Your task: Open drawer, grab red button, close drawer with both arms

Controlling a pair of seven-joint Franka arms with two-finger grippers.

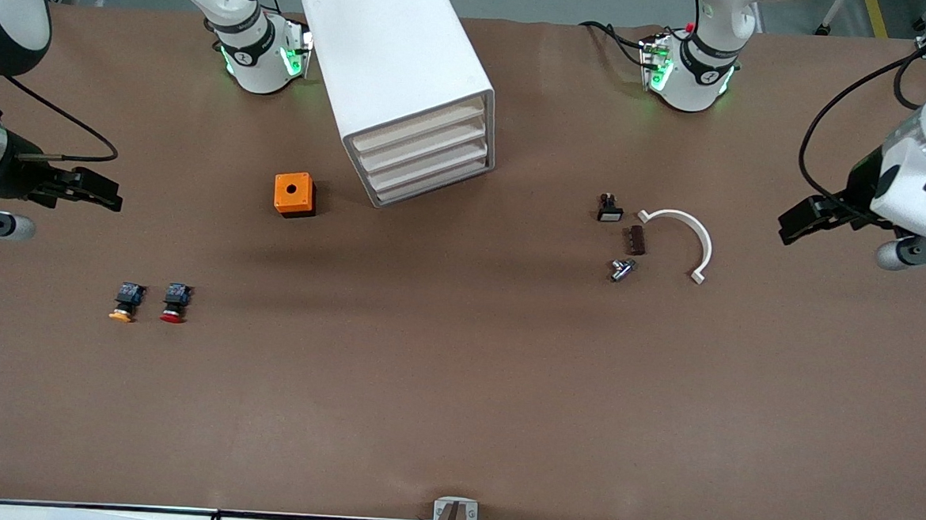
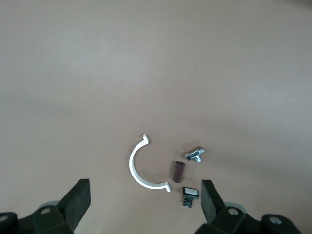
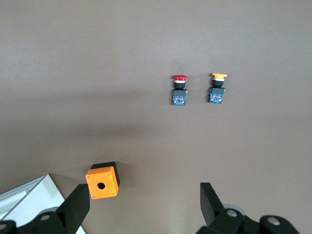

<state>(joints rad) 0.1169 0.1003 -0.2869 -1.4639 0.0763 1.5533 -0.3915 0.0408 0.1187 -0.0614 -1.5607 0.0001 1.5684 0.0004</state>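
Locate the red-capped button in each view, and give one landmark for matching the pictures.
Front view: the red-capped button lies toward the right arm's end of the table, beside the yellow-capped button.
Left wrist view: not in it.
Right wrist view: the red-capped button lies on bare table beside the yellow-capped button.
Shared landmark: the orange box with a hole, also in the right wrist view.

The white cabinet stands with its top drawer shut. The red-capped button lies beside the yellow-capped button, nearer the camera than the orange box. Both grippers, left gripper and right gripper, hover open above the table ends.
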